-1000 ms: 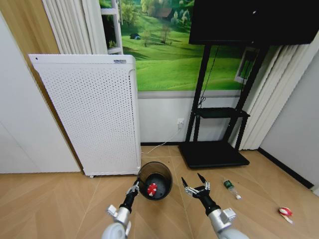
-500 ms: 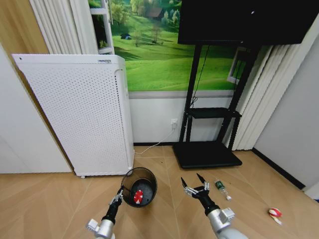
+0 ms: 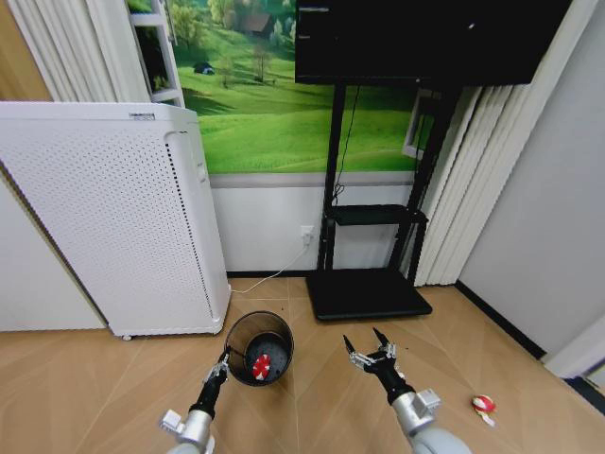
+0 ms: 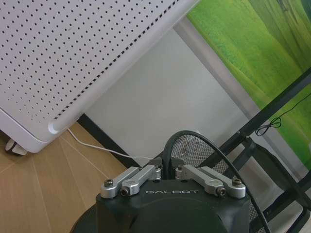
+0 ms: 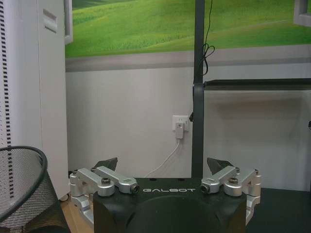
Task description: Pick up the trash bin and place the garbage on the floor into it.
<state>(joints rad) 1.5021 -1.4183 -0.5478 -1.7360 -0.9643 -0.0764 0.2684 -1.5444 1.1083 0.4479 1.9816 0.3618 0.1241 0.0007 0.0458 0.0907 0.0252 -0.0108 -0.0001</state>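
Trash bin (image 3: 259,347): round black wire-mesh basket, upright, off to the left of centre in the head view, just in front of the lower right corner of a tall white perforated appliance (image 3: 113,218). One red-and-white piece of garbage (image 3: 262,366) lies inside it. The left gripper (image 3: 222,366) reaches up from the lower edge on a slim forearm and is clamped shut on the bin's near rim. The right gripper (image 3: 371,358) is raised beside it, apart from the bin, fingers spread wide with nothing between them. A second red-and-white piece (image 3: 484,405) lies on the floor (image 3: 95,388) well to the right. Floor: tan chevron parquet with a dark border strip along the right wall. Room: a black stand (image 3: 364,284) on a flat base carrying a dark screen (image 3: 425,38), a green meadow mural (image 3: 274,104), pale curtains on both sides, and a white cable running to a wall socket.

Left wrist view: the left gripper (image 4: 167,173) with its links drawn together, the black rim wire passing between them, mesh visible behind. The perforated appliance, white wall, cable and parquet lie beyond.

Right wrist view: the right gripper (image 5: 164,165) with fingertips (image 5: 109,163) far apart, holding nothing. The bin's mesh rim (image 5: 22,189) sits at one side; the wall socket (image 5: 180,125), stand post and mural lie ahead.
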